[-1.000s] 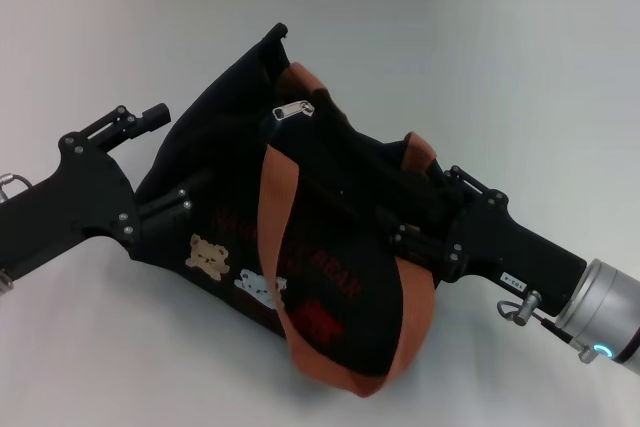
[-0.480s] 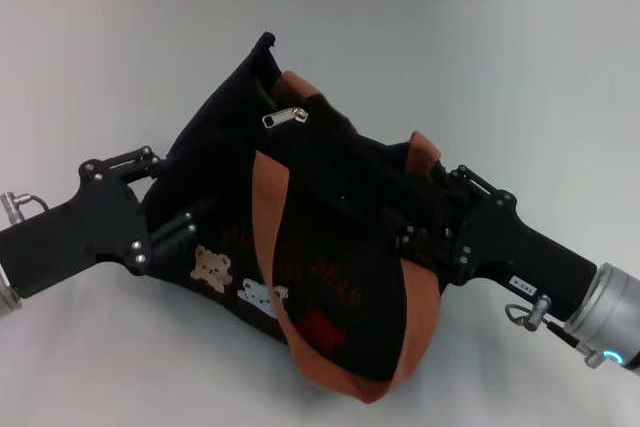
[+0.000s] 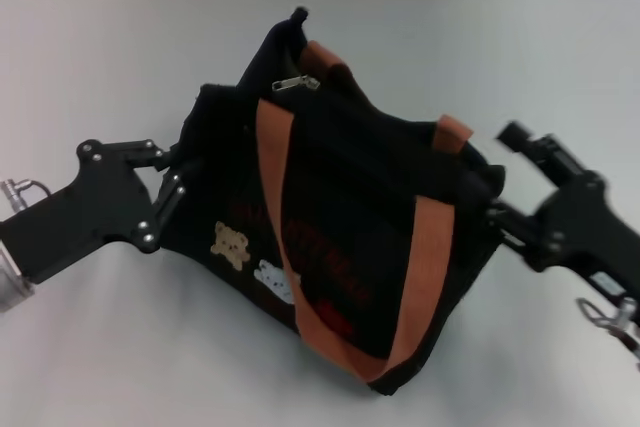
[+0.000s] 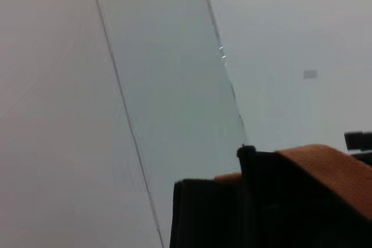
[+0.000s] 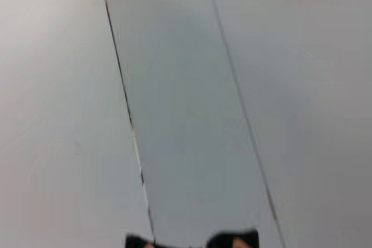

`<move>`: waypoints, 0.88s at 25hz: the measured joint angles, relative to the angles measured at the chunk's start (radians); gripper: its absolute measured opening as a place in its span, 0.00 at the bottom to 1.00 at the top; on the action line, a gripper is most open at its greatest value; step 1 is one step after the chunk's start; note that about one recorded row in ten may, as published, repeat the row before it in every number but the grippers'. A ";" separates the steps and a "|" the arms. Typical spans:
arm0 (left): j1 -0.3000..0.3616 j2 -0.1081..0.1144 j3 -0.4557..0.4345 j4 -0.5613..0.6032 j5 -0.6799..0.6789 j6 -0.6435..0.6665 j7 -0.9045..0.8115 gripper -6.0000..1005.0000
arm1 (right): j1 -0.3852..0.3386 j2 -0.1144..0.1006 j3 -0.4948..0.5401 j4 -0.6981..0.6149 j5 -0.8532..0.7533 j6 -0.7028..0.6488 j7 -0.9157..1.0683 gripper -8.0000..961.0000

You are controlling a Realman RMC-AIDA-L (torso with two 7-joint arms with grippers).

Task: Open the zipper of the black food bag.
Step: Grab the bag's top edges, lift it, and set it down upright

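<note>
Left gripper is pressing against the left side of the black food bag; whether its fingers are spread or pinching fabric I cannot tell, since they are lying against dark cloth. Right gripper is sitting at the bag's right end, and its fingers are spread wide open. Nearer the camera, one brown-orange handle is looping down over the front face, beside the bear patches. The bag is standing on the white table, with nothing else lying around it. Farther back, the zipper pull is resting at the bag's far top corner. Compared with a second ago, the bag is sitting more upright and the right arm is lying farther out to the right.
</note>
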 joint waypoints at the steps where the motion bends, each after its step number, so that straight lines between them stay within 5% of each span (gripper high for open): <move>1: -0.009 0.000 0.002 -0.008 0.000 0.001 0.011 0.28 | -0.008 0.000 0.008 -0.005 0.000 -0.022 0.001 0.87; 6: -0.044 0.002 0.019 -0.033 0.005 -0.002 0.031 0.09 | -0.030 0.000 0.016 -0.014 0.001 -0.074 0.002 0.87; 13: -0.066 0.001 0.010 -0.027 -0.029 0.064 0.093 0.09 | -0.052 -0.001 0.013 -0.029 -0.002 -0.141 0.027 0.87; 22: -0.127 0.003 0.016 0.001 -0.043 0.191 0.232 0.09 | 0.025 0.001 -0.038 -0.097 -0.137 0.049 0.231 0.87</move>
